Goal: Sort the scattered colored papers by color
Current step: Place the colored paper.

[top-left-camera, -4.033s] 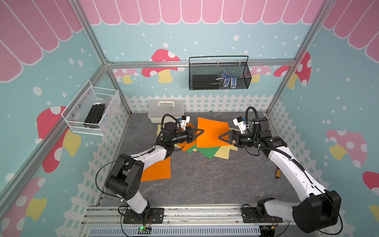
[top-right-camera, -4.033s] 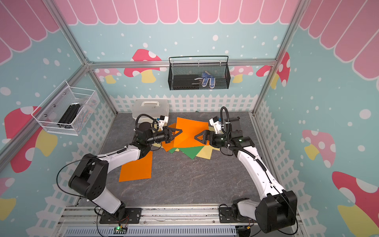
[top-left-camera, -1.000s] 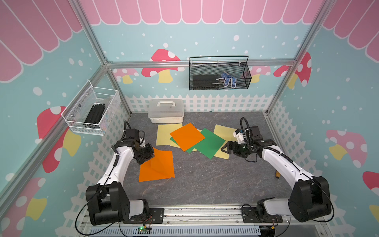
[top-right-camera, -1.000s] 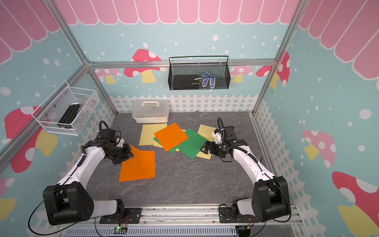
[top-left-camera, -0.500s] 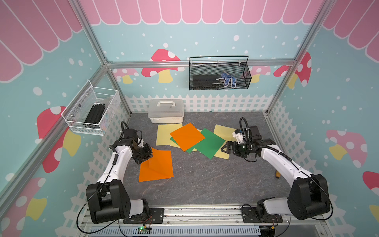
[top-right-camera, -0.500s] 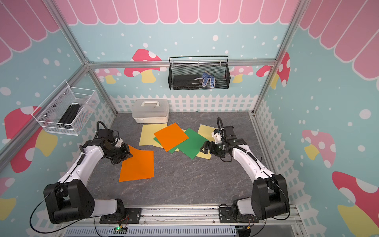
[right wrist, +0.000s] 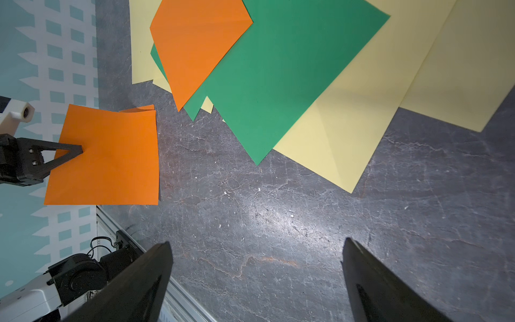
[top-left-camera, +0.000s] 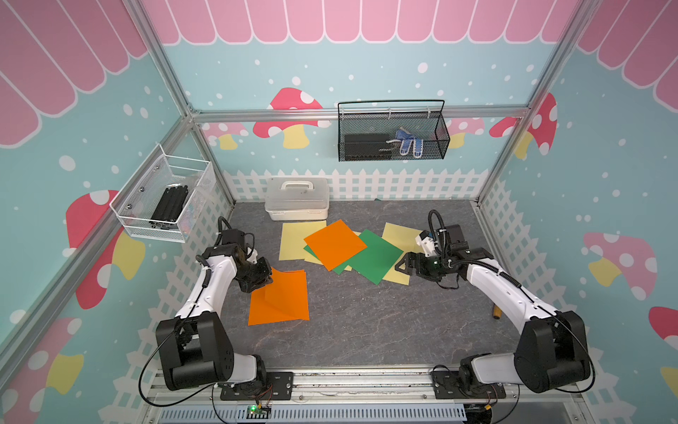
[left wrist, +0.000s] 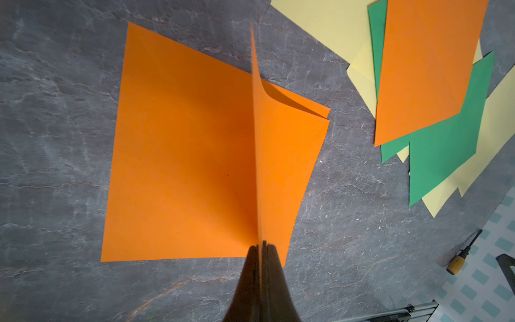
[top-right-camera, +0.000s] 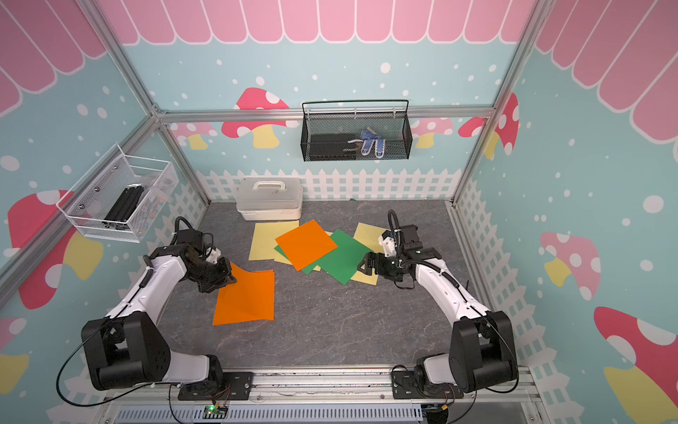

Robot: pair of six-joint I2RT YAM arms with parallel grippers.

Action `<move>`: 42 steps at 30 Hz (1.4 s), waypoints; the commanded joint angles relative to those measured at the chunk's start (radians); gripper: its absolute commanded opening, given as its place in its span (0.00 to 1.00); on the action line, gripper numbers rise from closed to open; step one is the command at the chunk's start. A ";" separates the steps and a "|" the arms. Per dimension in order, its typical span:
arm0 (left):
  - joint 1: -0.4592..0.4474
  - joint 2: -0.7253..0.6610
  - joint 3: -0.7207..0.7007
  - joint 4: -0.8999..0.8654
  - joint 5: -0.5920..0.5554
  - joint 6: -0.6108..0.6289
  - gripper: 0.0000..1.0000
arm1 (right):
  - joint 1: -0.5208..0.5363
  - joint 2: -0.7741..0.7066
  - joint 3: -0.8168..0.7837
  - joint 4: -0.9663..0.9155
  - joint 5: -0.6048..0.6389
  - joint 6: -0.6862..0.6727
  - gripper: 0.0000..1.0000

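Since the left gripper is clamped on an orange sheet that buckles up over a second sheet just below, while the right gripper gapes empty near the mixed pile ahead, a careless release could land it skewed or creased.

- Right gripper in close: two dark fingers spread wide, with bare grey tabletop between them.
- Beyond them, the pile: a big green sheet lies over pale yellow sheets.
- A top orange sheet overlaps the green one's edge.
- Well apart from the pile lies a separate orange sheet, with another orange edge peeking out at one corner.
- Left gripper: its pointed dark tip sits on that separate sheet's edge.
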 commanded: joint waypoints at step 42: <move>0.062 0.043 0.049 -0.055 -0.218 0.019 0.32 | -0.002 0.016 0.026 -0.003 -0.011 -0.021 0.98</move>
